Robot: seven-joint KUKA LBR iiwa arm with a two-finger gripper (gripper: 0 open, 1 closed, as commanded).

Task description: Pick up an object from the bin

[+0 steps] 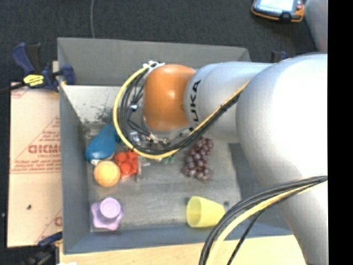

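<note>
Camera view: the gripper (pixel 148 141) sits under the arm's orange cover near the bin's (pixel 73 175) left wall, right beside the red knobbly toy (pixel 128 162), blue lump (pixel 102 143) and orange ball (pixel 107 173). Honestly can't tell if it's open or closed. My worry is that those three sit packed together, so a grab might pinch two or knock the ball away.

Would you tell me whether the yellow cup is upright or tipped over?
Tipped: the yellow cup lies on its side, its wider end toward the view's left.
</note>
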